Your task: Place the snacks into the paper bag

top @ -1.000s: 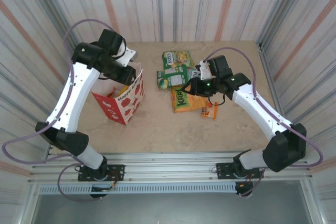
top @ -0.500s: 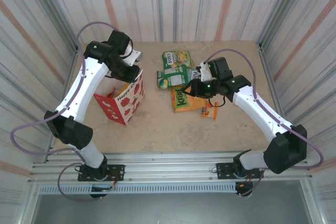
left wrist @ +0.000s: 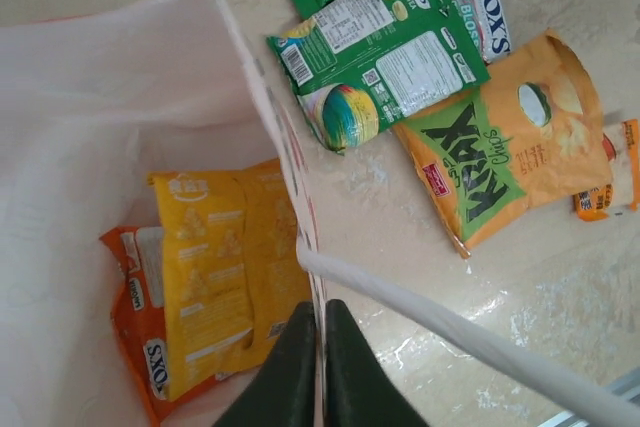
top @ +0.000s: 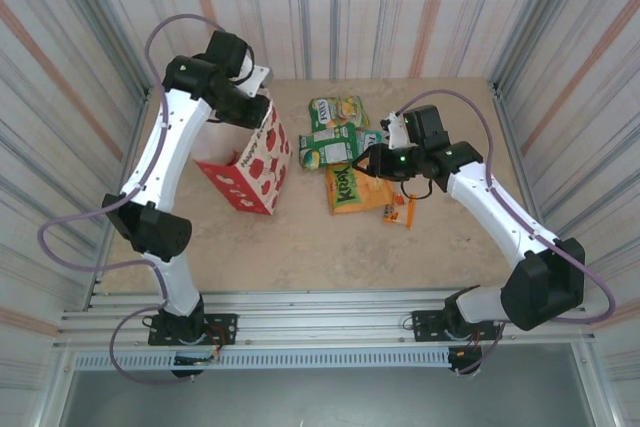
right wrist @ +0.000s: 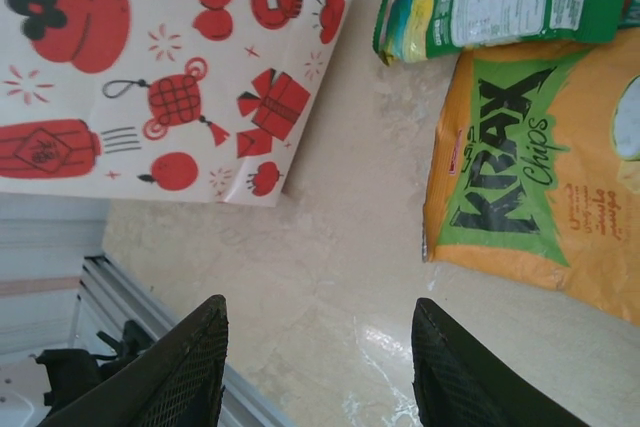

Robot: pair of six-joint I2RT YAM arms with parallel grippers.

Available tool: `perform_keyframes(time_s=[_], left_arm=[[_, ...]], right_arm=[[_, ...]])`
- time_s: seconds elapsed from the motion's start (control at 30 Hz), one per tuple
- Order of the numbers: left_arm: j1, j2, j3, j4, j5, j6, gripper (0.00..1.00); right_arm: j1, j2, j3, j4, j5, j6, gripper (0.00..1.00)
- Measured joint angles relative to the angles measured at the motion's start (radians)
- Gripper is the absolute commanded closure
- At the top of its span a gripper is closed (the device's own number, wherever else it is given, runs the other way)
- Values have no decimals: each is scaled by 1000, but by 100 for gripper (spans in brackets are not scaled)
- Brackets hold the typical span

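Top view: the paper bag [top: 262,172] stands left of middle, and the snacks [top: 335,147] lie right of it. Left wrist view: the left fingers [left wrist: 285,372] pinch the bag's rim at the bottom; best to hold it wide. Right wrist view: the right fingers [right wrist: 190,367] are apart and empty; they should grab the orange packet [right wrist: 540,197], right side.

The paper bag [top: 246,177] gapes open, roomy above two packets [left wrist: 215,287] lying inside; the left fingers [left wrist: 295,372] pinch its rim nearest the snacks [top: 335,147], and a white handle [left wrist: 450,332] trails outward there. Bare bench [top: 305,222] lies between bag and snacks and in front of both.
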Motion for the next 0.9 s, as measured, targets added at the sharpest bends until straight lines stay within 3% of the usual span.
perform_keyframes(time_s=[0.1, 0.23, 0.4, 0.57, 0.77, 0.9], left_arm=[[-2, 8, 1, 0, 7, -2, 50], [-1, 3, -1, 0, 8, -11, 43], [8, -50, -42, 3, 9, -24, 41], [14, -199, -132, 39, 34, -40, 38], [14, -418, -278, 92, 146, -44, 36], [14, -501, -400, 134, 241, -43, 37]], right_arm=[[-19, 0, 0, 0, 0, 0, 49], [-45, -1, 0, -5, -2, 0, 49], [-86, -16, -9, -42, -3, -6, 48], [-155, -53, -43, -117, 2, -19, 48], [-282, -67, -163, -163, -38, -61, 48], [-308, -32, -212, -127, -99, -95, 46]])
